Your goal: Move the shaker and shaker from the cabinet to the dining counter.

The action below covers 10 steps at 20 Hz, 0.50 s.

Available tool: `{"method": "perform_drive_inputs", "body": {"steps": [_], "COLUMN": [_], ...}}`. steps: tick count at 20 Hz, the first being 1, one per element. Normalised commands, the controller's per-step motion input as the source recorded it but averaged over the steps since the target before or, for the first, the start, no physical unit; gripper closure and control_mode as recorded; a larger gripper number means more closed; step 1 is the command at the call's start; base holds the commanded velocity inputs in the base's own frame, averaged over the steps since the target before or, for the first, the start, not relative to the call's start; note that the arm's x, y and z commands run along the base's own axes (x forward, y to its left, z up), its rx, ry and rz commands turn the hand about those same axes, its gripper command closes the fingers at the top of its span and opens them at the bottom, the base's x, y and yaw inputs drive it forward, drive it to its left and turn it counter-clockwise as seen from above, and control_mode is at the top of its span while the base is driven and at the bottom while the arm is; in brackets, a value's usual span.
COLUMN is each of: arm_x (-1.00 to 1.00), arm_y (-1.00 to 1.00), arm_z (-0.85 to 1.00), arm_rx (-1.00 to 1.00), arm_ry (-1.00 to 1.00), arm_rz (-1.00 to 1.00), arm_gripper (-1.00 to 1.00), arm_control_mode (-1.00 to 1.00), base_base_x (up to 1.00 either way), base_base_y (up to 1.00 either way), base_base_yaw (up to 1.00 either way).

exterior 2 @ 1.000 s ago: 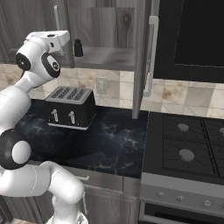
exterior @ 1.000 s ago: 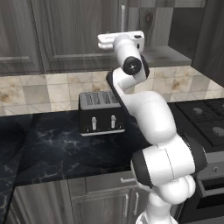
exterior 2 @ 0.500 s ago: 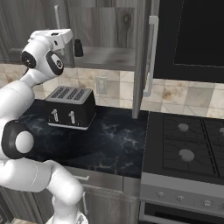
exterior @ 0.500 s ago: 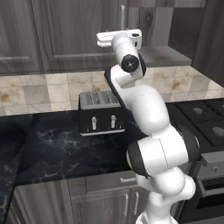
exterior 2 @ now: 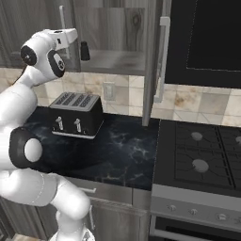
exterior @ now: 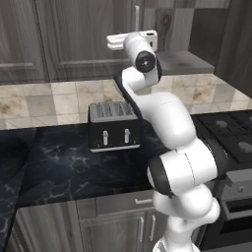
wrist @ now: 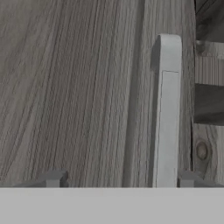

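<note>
Toaster (exterior 2: 75, 114) sits left on black marble counter (exterior 2: 122, 146), your arm reaching up over it. Fingers (wrist: 54, 178) spread wide, nothing pinched, straddling silver bar handle (wrist: 167, 113) on closed cabinet door. Black shaker (exterior 2: 84, 51) stands on grey shelf (exterior 2: 113, 61) inside open cabinet (exterior 2: 151, 61). Stove (exterior 2: 197, 155) far right.
</note>
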Motion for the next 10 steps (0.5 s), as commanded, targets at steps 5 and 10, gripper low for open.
{"method": "perform_drive_inputs", "body": {"steps": [5,10], "arm_x": [0.36,-0.06], "arm_y": [0.78,0.96], "arm_z": [0.0,0.0], "arm_rx": [0.0,0.0], "arm_ry": [0.32,0.19], "arm_rz": [0.15,0.16], "arm_gripper": [1.0,1.0], "arm_control_mode": [-1.0,-1.0], "base_base_x": [0.0,0.0], "base_base_y": [0.0,0.0], "base_base_yaw": [0.0,0.0]}}
